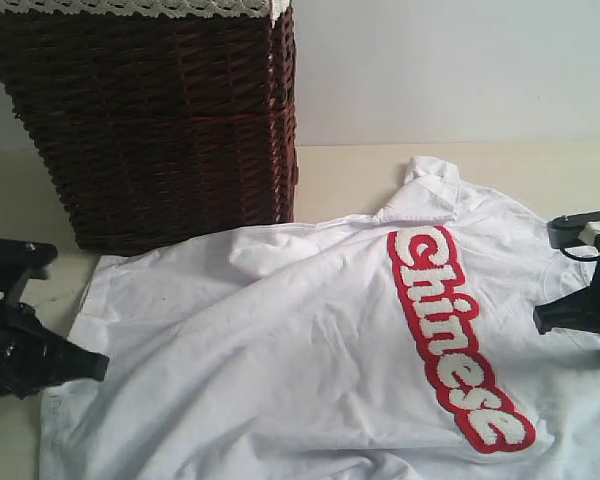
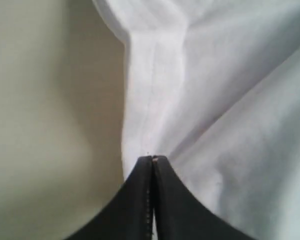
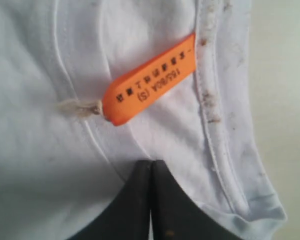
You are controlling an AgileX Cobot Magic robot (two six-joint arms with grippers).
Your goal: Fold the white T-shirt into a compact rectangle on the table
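The white T-shirt (image 1: 280,350) lies spread and rumpled on the table (image 1: 345,180), its red-outlined "Chinese" lettering (image 1: 455,335) running diagonally on the right half. My left gripper (image 1: 102,367) is shut, its tips at the shirt's left edge. In the left wrist view the shut left gripper (image 2: 152,158) meets a stitched hem (image 2: 150,100) beside bare table (image 2: 50,125). My right gripper (image 1: 540,320) is shut too, above the shirt's right side. In the right wrist view the shut right gripper (image 3: 151,162) sits just below the orange tag (image 3: 150,80) by the neck band (image 3: 210,100). No cloth is lifted.
A tall dark wicker basket (image 1: 160,130) with a white lace-trimmed liner (image 1: 130,8) stands at the back left, touching the shirt's far edge. A pale wall (image 1: 460,70) closes the back. Bare tabletop shows behind the shirt and at the front left (image 1: 5,440).
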